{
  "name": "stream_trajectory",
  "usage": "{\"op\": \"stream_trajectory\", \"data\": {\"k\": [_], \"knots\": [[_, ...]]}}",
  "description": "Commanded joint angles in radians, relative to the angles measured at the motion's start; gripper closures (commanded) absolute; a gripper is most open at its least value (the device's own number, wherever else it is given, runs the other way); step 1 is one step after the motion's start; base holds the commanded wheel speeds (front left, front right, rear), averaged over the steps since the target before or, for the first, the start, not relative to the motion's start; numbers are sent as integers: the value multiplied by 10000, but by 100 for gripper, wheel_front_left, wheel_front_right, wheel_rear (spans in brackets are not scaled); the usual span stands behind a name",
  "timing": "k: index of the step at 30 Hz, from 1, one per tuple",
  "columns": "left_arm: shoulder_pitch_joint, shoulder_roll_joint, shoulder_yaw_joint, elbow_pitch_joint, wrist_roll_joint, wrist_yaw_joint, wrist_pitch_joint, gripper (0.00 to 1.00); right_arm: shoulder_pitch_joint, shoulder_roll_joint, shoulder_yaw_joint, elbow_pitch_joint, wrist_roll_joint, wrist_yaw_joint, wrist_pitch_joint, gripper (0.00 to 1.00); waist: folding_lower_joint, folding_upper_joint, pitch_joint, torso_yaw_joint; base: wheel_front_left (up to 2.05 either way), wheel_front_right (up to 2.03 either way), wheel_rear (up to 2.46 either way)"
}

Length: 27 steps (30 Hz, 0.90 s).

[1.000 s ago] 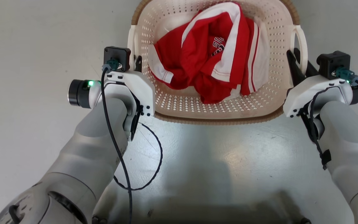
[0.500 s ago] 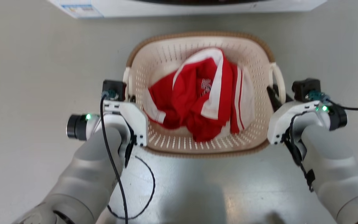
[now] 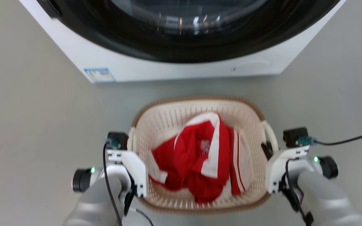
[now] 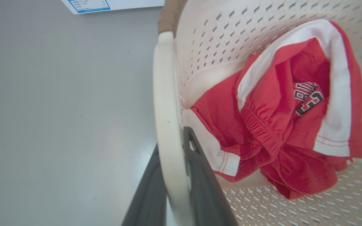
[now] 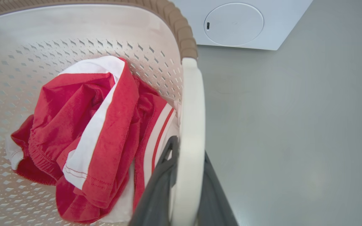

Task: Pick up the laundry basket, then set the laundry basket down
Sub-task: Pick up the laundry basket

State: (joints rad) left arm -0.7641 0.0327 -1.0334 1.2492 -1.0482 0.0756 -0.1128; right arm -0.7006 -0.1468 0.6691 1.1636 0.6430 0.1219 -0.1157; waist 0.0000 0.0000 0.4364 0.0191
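as view tilts up, washing machine (image 3: 168, 70) appears; laundry basket (image 3: 168, 122) still gripped

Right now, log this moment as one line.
cream-white perforated plastic laundry basket: holds red-and-white garment | left gripper: shut on its left white loop handle | right gripper: shut on right loop handle | ahead: white washing machine

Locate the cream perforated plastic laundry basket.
Head view, lower centre: basket held between left gripper and right gripper, in front of the white washing machine.
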Motion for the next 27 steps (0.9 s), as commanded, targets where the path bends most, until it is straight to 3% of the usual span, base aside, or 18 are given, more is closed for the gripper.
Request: {"op": "stream_trajectory", "data": {"k": [1, 13, 27], "knots": [[112, 175, 105, -15, -52, -94, -26, 100, 453, 163, 321, -172, 72, 88, 63, 100, 0, 0, -876, -83, 0, 0, 0], [1627, 175, -43, 249, -383, -645, 418, 100, 1688, 194, 1399, -179, 1367, 88, 694, 100, 0, 0, -3100, -106, 0, 0, 0], [2697, 235, -285, 361, -464, -889, 986, 100, 2597, 510, 2132, -274, 2635, 88, 1790, 100, 0, 0, -4477, -32, 0, 0, 0]]}}
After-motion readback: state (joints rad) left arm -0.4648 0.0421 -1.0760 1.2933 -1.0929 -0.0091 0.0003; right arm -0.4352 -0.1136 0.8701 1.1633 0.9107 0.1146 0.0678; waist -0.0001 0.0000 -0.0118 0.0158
